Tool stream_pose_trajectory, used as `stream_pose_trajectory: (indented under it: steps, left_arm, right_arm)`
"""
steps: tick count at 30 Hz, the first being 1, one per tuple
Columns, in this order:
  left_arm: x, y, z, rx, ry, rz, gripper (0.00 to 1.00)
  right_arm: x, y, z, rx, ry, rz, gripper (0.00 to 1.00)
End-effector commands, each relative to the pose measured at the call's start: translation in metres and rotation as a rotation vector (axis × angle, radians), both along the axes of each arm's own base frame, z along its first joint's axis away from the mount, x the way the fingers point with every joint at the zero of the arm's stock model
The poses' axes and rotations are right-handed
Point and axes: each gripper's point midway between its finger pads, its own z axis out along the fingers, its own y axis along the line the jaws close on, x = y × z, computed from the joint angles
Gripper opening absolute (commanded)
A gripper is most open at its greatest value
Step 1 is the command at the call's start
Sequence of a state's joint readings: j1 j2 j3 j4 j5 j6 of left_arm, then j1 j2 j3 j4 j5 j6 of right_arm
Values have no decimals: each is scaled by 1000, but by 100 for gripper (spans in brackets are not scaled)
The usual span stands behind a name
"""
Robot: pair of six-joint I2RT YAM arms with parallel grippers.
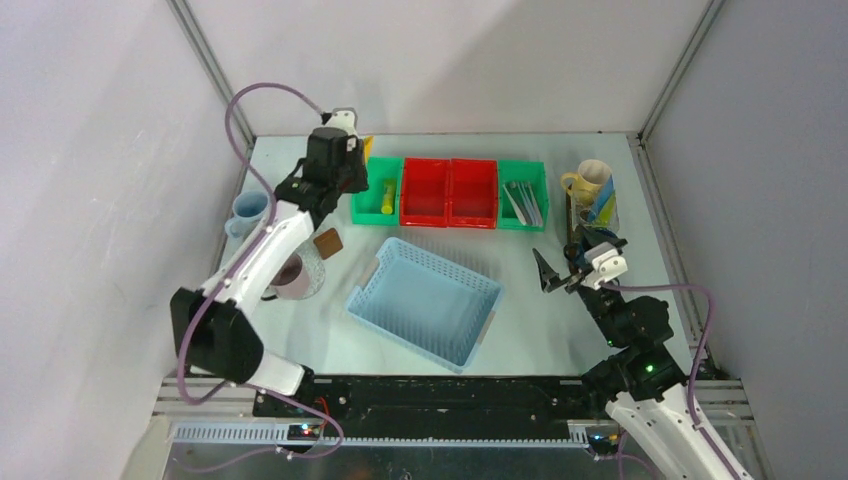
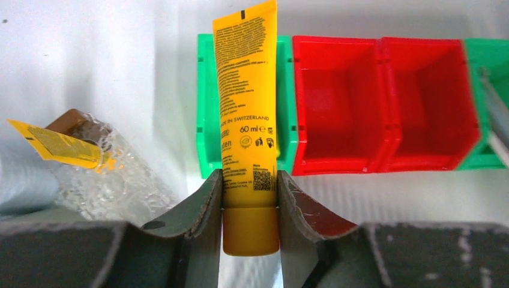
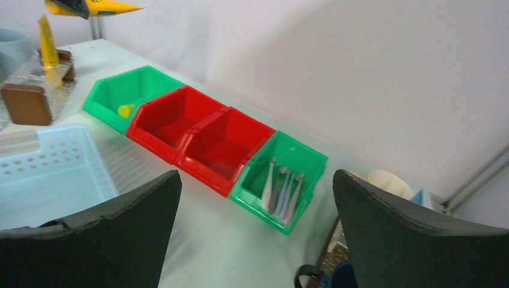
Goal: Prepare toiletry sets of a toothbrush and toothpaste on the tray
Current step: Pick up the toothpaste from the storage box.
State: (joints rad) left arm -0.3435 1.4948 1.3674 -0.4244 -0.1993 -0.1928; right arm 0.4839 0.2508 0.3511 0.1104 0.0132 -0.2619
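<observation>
**mug_wrangler:** what's the left hand (image 2: 249, 177) doing here? Hard to tell from the overhead view.

**binsorter:** The wrist cam shows it. It's clamped on a yellow toothpaste tube (image 2: 246, 90), with the fingers pinching just above the cap and the crimped end pointing away. The tube hangs over the left green bin (image 2: 207, 108), next to the two red bins (image 1: 449, 192).

**mug_wrangler:** and the right hand (image 3: 255, 177)?

**binsorter:** Wide open with nothing in it. It's hovering at the right side of the counter (image 1: 530, 300), by the tray (image 1: 572, 215).

**mug_wrangler:** Anything on the tray?

**binsorter:** There's a cream mug (image 1: 590, 180) at the far end. The toothbrushes (image 1: 522, 203) are in the right green bin (image 1: 523, 175). The pale blue mug (image 1: 250, 208) and the pink mug (image 1: 290, 275) sit off to the left under the left arm, and the light blue basket (image 1: 420, 300) is mid-counter.
</observation>
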Motion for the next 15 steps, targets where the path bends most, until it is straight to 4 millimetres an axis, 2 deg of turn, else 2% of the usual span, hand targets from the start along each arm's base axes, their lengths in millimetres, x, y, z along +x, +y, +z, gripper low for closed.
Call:
stream_pose_trajectory:
  steps: [1,5,6,7,8,9,10,11,12,13,14,15]
  left_arm:
    - [-10,-17,64,-202,-241,-56,0]
    - [-29,-24,77,-280,-316,-98,0]
    - [-35,-26,90,-301,-361,-114,0]
    - [-39,-28,84,-308,-359,-124,0]
    - [-45,-29,97,-326,-404,-136,0]
    - [-49,-32,93,-331,-407,-149,0]
    - [-54,-33,105,-344,-455,-158,0]
    - [-59,-38,99,-333,-456,-175,0]
    - [-64,-38,110,-339,-503,-180,0]
    - [-69,-43,104,-325,-505,-202,0]
    - [-73,-43,114,-331,-547,-205,0]
    - [-78,-49,114,-326,-571,-227,0]
  right_arm:
    - [-2,21,30,89,26,101,99]
    - [1,36,46,177,89,157,99]
    - [4,41,45,183,112,167,99]
    - [4,43,53,213,116,180,98]
    - [7,49,52,224,142,192,98]
    - [7,52,60,261,154,203,98]
    - [11,59,57,270,181,215,97]
    - [11,63,65,305,194,228,97]
    - [14,71,63,312,220,241,97]
    - [14,75,70,344,230,255,96]
    - [17,83,70,352,248,270,96]
    - [18,87,77,383,255,281,95]
